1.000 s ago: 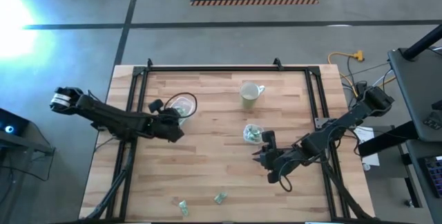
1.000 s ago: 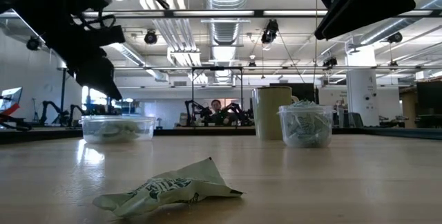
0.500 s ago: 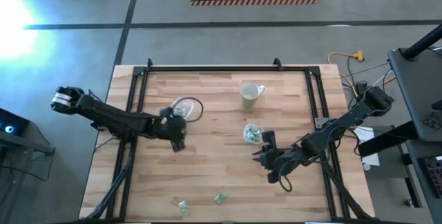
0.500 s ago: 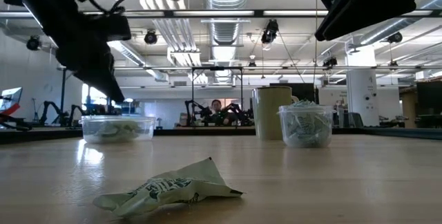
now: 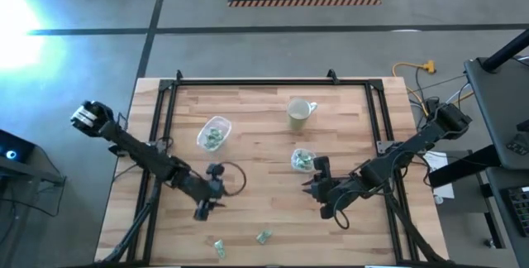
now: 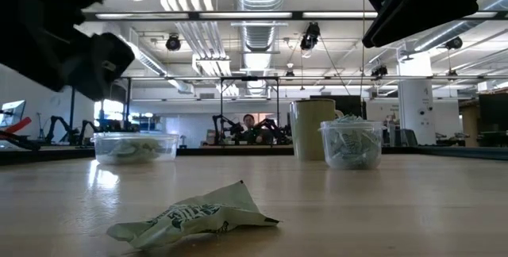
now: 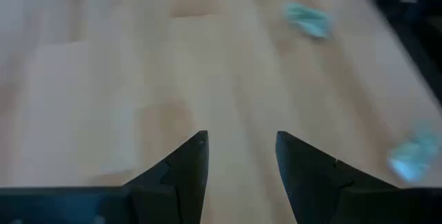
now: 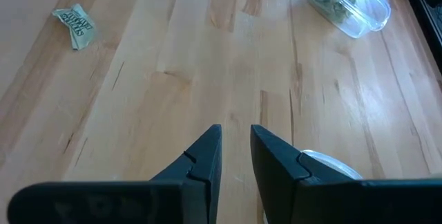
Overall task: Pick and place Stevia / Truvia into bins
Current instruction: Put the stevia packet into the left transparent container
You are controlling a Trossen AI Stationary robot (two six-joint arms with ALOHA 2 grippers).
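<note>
The left gripper (image 5: pixel 201 211) is hanging over the near-left part of the wooden table (image 5: pixel 248 210), its fingers (image 7: pixel 186 165) standing apart with nothing between them, only bare wood showing in the gap. Two green-and-white sweetener packets are lying on the boards just beyond it toward the near edge: one packet (image 5: pixel 218 246) close to the gripper and a second packet (image 5: pixel 264 236) a little to its right. From table height, a crumpled packet (image 6: pixel 193 215) is lying in the foreground, flat on the wood.

The wide clear bin (image 5: pixel 213 135) is sitting on the left half of the table, farther back than the left gripper and well apart from it, with green packets showing inside. The small clear cup (image 5: pixel 302 160) is sitting near the middle, also holding packets, piled up to its rim in the level view. A pale mug (image 5: pixel 299 112) is standing behind it, toward the far edge.

The right gripper (image 5: pixel 315 189) is hovering just on the near side of the small cup, close beside it but not touching. Its fingers (image 8: pixel 204 156) are standing only slightly parted, a narrow gap between them and nothing held there. Past those fingers the wide bin and one packet are showing across the table.

In the room beyond the table, a person (image 6: pixel 249 122) is sitting far off among other robot arms.
</note>
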